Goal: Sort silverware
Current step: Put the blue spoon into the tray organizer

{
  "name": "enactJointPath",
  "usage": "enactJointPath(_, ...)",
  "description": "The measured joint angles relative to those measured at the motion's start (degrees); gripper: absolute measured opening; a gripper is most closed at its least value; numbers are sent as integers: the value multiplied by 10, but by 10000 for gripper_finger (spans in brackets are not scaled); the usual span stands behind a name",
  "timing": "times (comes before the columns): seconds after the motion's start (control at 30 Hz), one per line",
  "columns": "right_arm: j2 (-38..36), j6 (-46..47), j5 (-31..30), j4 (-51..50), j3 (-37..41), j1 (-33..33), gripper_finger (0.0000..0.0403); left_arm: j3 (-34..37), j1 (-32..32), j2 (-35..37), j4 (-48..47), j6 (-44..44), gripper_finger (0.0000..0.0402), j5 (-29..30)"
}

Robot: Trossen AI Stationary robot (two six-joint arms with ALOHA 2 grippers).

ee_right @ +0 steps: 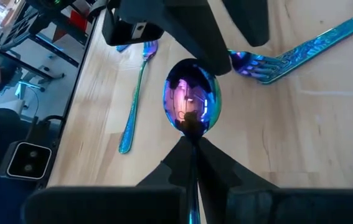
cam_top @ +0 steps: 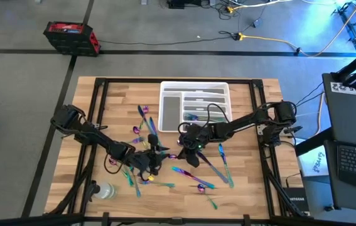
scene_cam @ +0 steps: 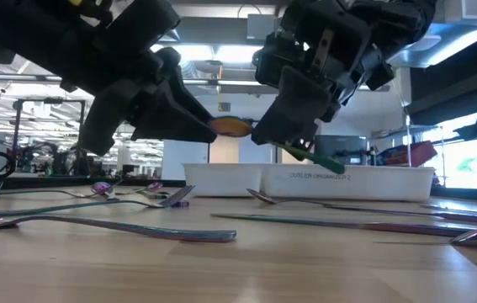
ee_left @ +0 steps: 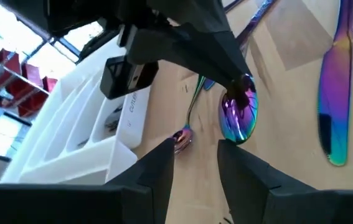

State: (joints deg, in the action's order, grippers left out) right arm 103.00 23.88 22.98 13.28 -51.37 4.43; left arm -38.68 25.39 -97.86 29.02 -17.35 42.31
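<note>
Right end effector (ee_right: 192, 146) clamps iridescent spoon (ee_right: 190, 106); left end effector (ee_left: 195, 155) fingers apart.

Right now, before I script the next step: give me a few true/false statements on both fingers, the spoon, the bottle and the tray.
1. The right gripper has its fingers shut on the handle of a spoon. True.
2. That spoon lies flat on the table. False: it is held up off the wood.
3. The left gripper is shut on a fork. False: its fingers stand apart with nothing between them, close by the held spoon.
4. The clear bottle is inside the white tray. False: it is on the table near the left arm's front corner, far from the tray.
5. Loose silverware lies scattered on the table. True.
</note>
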Motion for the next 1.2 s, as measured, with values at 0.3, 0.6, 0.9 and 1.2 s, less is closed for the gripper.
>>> enactJointPath(0.3,0,-1,5,-17,0,-2,0,0,2,0,-66,-9,109,-1)
enactJointPath(0.6,-1,-2,1,-7,0,-20,0,-7,13,0,-39,-46,109,-17)
enactJointPath(0.9,-1,-1,5,3,0,-35,0,-21,-11,0,-39,-70,109,-5)
enactJointPath(1.2,-1,-1,6,3,0,-35,0,-23,-38,0,-32,-89,92,-5)
